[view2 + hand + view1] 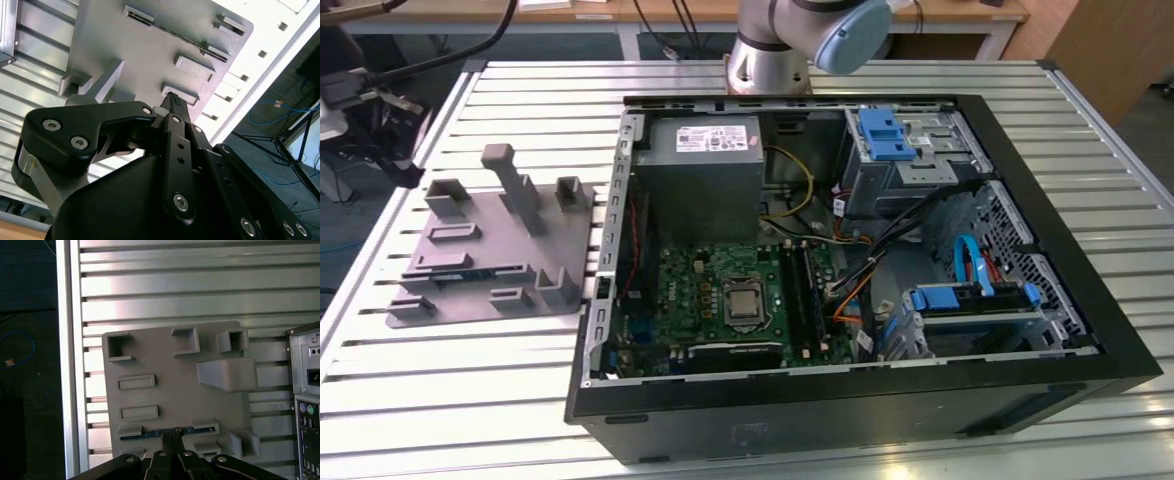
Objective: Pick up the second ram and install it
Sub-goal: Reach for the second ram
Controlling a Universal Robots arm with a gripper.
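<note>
In the exterior view, the second ram (460,270) lies in a holder of the grey fixture plate (494,250). It is close to the plate's edge that is farthest from the arm's base (771,50). Its long axis runs along this edge, from the exterior view's left to the exterior view's right. The plate lies on the slatted metal table (520,95), just beside the open computer case (854,410), where the green motherboard (680,290) is uncovered.

In the second wrist view, the gripper (172,100) hangs above the plate (130,55). Its two fingers are pressed together and hold nothing. The ram (175,34) shows as a thin dark strip between two small brackets, apart from the fingertips.

In the first wrist view, the tip of the gripper (172,437) shows in front of about the middle of the ram (145,434). The ram's blue edge crosses the line of the fingers nearly at a right angle. I judge that the gripper stands high up and to one side of the ram and does not touch it. The table has pale aluminium slats, and beyond its edge there is a dark floor (30,390).
</note>
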